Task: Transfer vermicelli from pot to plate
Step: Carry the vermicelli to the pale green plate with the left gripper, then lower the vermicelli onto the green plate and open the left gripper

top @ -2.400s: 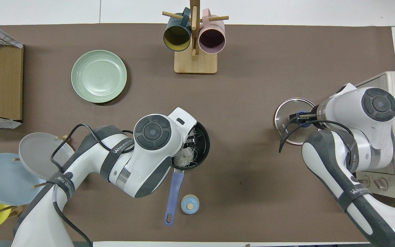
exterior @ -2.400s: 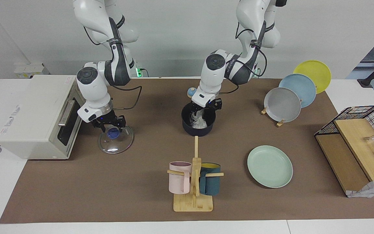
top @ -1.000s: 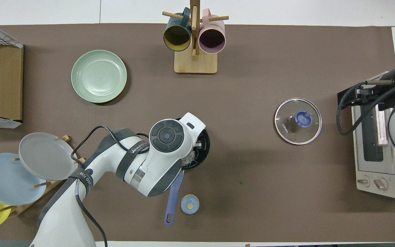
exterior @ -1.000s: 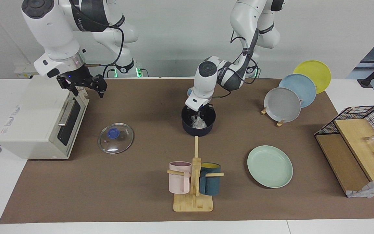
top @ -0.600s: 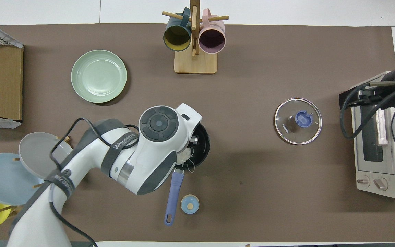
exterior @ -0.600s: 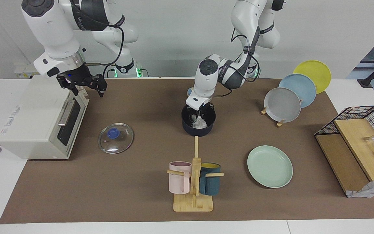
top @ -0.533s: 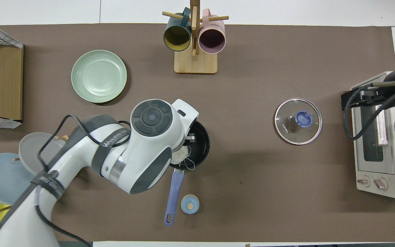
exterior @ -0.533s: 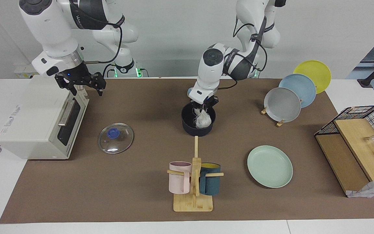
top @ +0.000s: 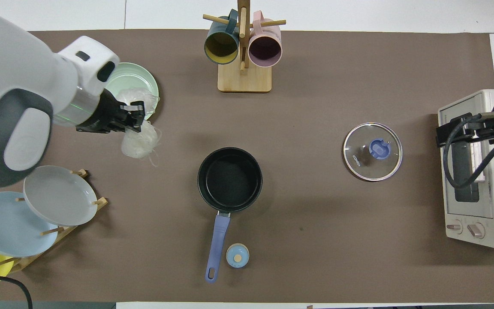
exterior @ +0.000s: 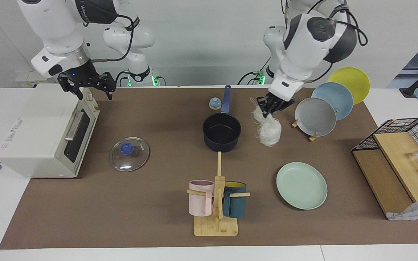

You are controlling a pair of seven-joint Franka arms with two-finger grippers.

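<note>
My left gripper [exterior: 272,105] is shut on a whitish clump of vermicelli [exterior: 269,132] that hangs from it in the air, over the mat between the pot and the plate. In the overhead view the left gripper [top: 133,115] and the vermicelli [top: 140,139] overlap the plate's edge. The dark navy pot [exterior: 221,132] stands mid-table with nothing in it, and its blue handle [top: 217,244] points toward the robots. The mint-green plate [exterior: 301,185] lies bare, farther from the robots than the pot. My right gripper [exterior: 90,90] is open and empty above the toaster oven's front edge.
A glass lid [exterior: 129,154] with a blue knob lies beside the toaster oven [exterior: 38,127]. A mug rack [exterior: 216,203] with a pink and a dark teal mug stands farther out. A rack of grey, light blue and yellow plates [exterior: 316,116] and a wire basket [exterior: 408,130] stand at the left arm's end.
My left gripper has lifted the vermicelli out of the pot and carried it toward the plate. The pot is now empty. My right gripper has let go of the lid and risen over the oven.
</note>
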